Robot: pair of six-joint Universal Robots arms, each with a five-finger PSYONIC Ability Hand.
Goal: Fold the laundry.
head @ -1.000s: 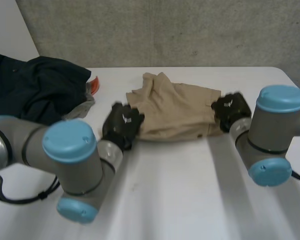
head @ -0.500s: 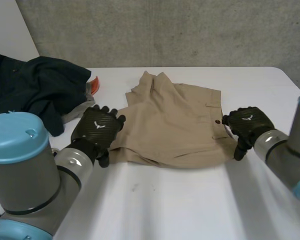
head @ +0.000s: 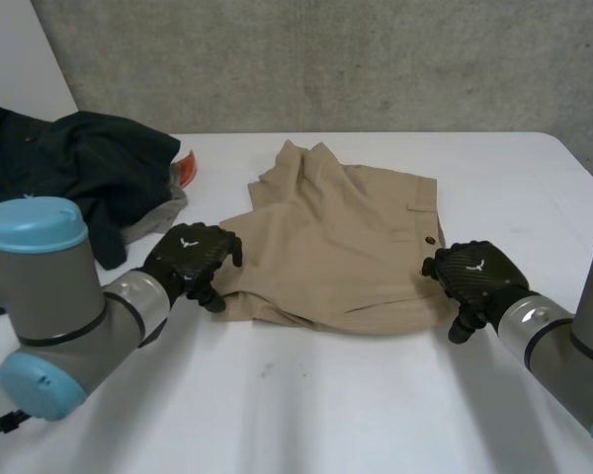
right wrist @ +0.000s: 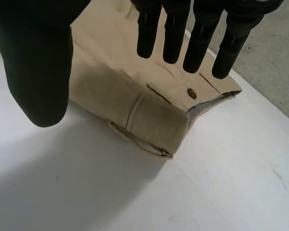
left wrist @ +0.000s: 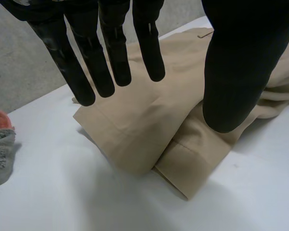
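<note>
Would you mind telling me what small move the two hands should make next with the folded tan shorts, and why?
Probably lower the left hand and pinch the hem end of the folded tan fabric shorts, ready to lift the near edge together with the right hand at the waistband end. Both hands are open, the left above the hems, the right hand above the waistband, and neither grips cloth.

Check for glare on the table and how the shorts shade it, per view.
Head view: white table evenly lit, no glare; a thin dark line under the near edge of the tan shorts. Left wrist view: soft shadow on the table along the folded hem. Right wrist view: soft shadow by the waistband fold, no glare.
</note>
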